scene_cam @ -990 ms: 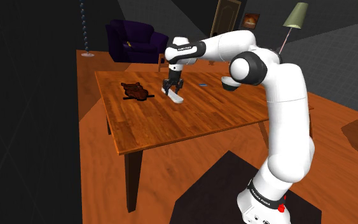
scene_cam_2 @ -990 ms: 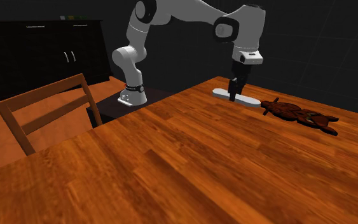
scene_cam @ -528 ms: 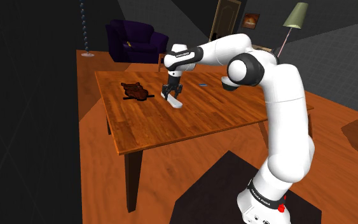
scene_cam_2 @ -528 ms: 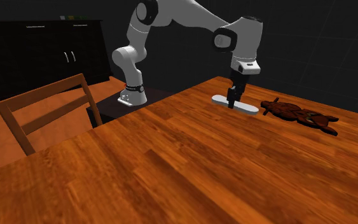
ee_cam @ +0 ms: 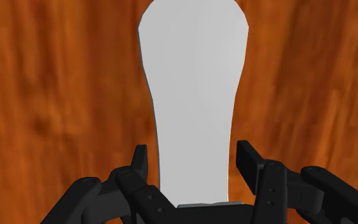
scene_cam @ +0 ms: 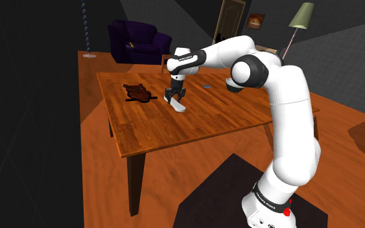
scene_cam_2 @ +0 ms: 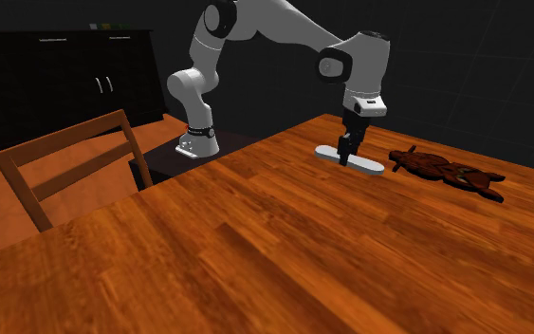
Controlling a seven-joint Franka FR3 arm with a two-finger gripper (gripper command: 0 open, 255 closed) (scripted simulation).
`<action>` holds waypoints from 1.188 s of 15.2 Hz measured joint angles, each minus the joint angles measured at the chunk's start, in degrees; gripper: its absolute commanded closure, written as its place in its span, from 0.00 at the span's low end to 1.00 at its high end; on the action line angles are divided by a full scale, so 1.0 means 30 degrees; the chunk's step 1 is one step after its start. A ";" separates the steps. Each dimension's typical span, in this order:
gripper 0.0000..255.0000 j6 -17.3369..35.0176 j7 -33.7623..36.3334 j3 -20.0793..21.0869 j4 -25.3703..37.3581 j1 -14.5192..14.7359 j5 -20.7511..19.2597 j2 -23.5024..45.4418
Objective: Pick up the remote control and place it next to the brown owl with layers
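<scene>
1. while the white arm reaches over the wooden table [scene_cam: 194, 126], its black hand [scene_cam: 176, 98] points straight down at the remote [scene_cam: 178, 104].
2. the remote is a plain pale grey slab, narrow in the middle and wider at both ends, and in the second exterior view it [scene_cam_2: 369, 166] looks to lie flat on the table [scene_cam_2: 255, 247].
3. in the wrist view the hand [ee_cam: 190, 156] is open narrowly: the fingers [ee_cam: 139, 162] flank the remote's [ee_cam: 193, 83] narrow middle, with a thin strip of table [ee_cam: 56, 95] showing on each side, so they do not seem to touch it.
4. the owl [scene_cam: 137, 93], a flat brown figure, lies on the table to the shoulder view's left of the remote.
5. in the second exterior view the owl [scene_cam_2: 450, 171] is just beside the remote's far end, with a small gap between them, and the hand [scene_cam_2: 347, 157] stands over the remote's middle.
6. a wooden chair [scene_cam_2: 65, 161] stands at the table's left side in that view.
</scene>
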 measured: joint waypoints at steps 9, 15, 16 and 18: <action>0.00 -0.0752 0.0030 -0.0040 0.0580 -0.0033 -0.0059 -0.0207; 0.00 -0.2005 0.0131 -0.0102 0.1318 -0.0017 -0.0174 -0.0718; 0.00 -0.2023 0.0127 -0.0103 0.1339 -0.0022 -0.0174 -0.0712; 0.00 -0.2035 0.0125 -0.0103 0.1349 -0.0024 -0.0174 -0.0712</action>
